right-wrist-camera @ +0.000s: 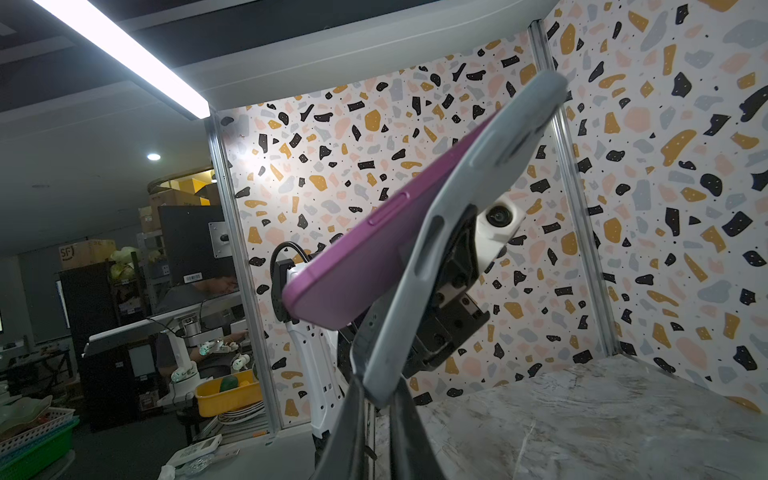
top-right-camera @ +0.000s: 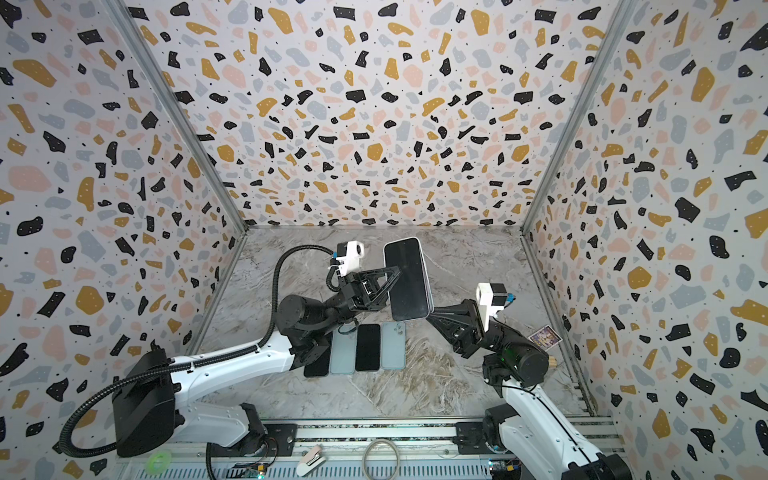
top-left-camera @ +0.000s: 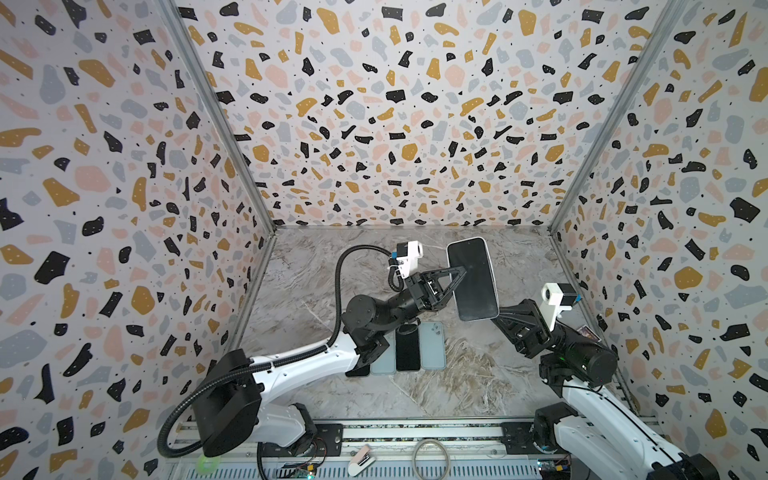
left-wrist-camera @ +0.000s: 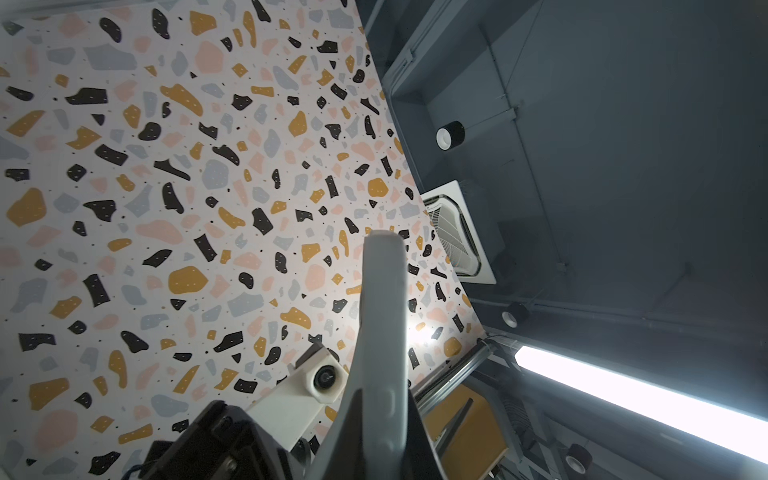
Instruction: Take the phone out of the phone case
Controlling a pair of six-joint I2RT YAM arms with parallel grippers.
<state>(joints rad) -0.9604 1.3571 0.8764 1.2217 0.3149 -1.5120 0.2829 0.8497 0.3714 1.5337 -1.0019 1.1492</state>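
Observation:
A phone (top-left-camera: 473, 278) (top-right-camera: 407, 278) with a dark screen is held up in the air, above the back of the table, in a pale grey phone case (right-wrist-camera: 457, 216). In the right wrist view the phone's purple body (right-wrist-camera: 374, 257) stands lifted out of the case at its near end, while its far end sits inside. My left gripper (top-left-camera: 459, 274) (top-right-camera: 395, 272) (left-wrist-camera: 380, 415) is shut on the case's long side edge (left-wrist-camera: 382, 332). My right gripper (top-left-camera: 494, 314) (top-right-camera: 430, 314) (right-wrist-camera: 378, 390) is shut on the case's bottom corner.
On the marble table (top-left-camera: 478, 374), under the left arm, lies a row of phones and cases: a black phone (top-left-camera: 407, 351), pale blue cases (top-left-camera: 432, 345) (top-left-camera: 382, 357) and a dark one (top-left-camera: 357, 370). A small card (top-right-camera: 544, 336) lies by the right wall. Patterned walls enclose three sides.

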